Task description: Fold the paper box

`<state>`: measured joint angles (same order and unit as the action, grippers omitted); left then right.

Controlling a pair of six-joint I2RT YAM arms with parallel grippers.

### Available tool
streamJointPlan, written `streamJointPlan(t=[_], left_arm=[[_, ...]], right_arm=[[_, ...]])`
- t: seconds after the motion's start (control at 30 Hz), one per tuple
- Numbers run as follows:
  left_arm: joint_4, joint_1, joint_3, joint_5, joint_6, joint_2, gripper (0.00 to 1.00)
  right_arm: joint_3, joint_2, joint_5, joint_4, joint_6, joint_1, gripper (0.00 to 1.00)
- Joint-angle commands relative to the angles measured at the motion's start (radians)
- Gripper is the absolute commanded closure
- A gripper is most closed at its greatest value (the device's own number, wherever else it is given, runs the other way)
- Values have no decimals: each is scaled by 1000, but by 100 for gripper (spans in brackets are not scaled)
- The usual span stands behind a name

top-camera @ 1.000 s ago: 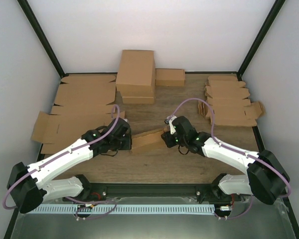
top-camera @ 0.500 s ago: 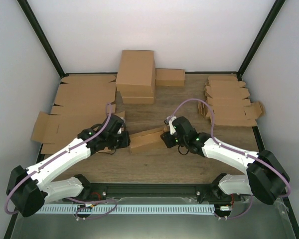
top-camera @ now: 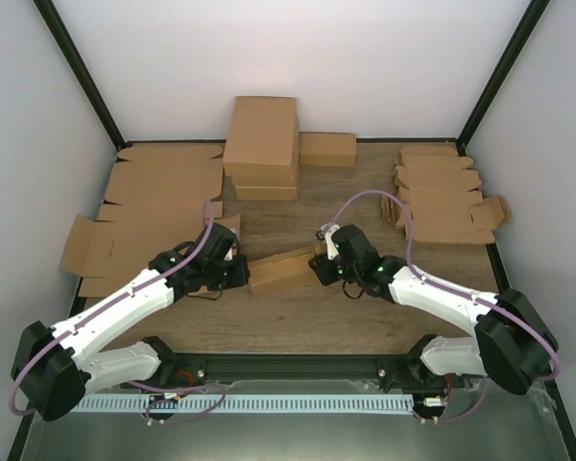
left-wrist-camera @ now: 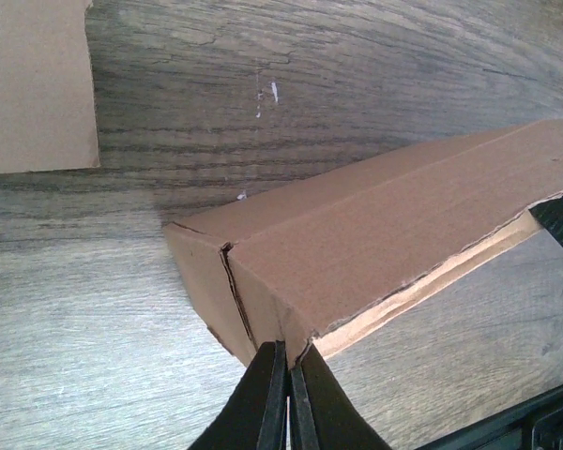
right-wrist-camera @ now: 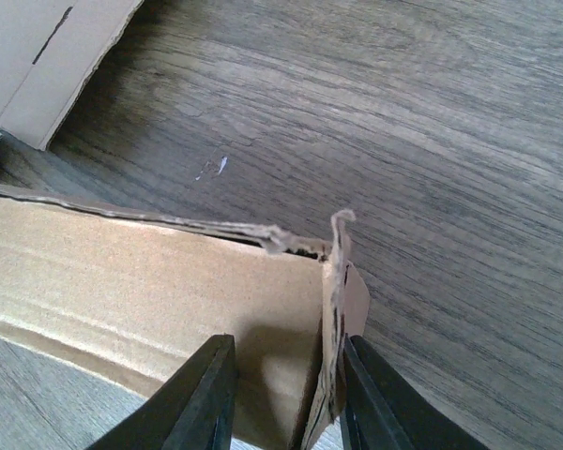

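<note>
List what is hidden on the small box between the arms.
- Top view: both ends of the paper box lie under the arms.
- Left wrist: the left end effector covers the box's lower corner; the far end is cut off.
- Right wrist: the right end effector hides the end flap's base.

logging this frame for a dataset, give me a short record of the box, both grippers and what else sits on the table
paper box: partly formed, lying on the table between the two grippers
left gripper: shut, apparently pinching the box's near corner edge
right gripper: open, fingers straddling the box's end flap
back: stacked brown boxes
right side: pile of flat blanks
left side: large flat sheets
</note>
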<state>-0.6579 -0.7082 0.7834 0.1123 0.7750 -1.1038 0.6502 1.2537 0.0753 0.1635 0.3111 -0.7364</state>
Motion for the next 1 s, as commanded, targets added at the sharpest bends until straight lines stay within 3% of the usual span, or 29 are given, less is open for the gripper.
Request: streamJointPlan(t=[0.0, 0.5, 0.83, 0.97], left_arm=[[-43, -1, -25, -6, -32, 1, 96], [-17, -4, -61, -23, -53, -22, 96], [-9, -3, -40, -36, -61, -6, 96], [-27, -3, -14, -46, -72, -13, 96]], right_arm=[[5, 25, 4, 40, -8, -7, 68], [31, 19, -6, 54, -12, -8, 67], [78, -79, -74, 145, -50, -6, 56], [92, -72, -103, 162, -59, -6, 60]])
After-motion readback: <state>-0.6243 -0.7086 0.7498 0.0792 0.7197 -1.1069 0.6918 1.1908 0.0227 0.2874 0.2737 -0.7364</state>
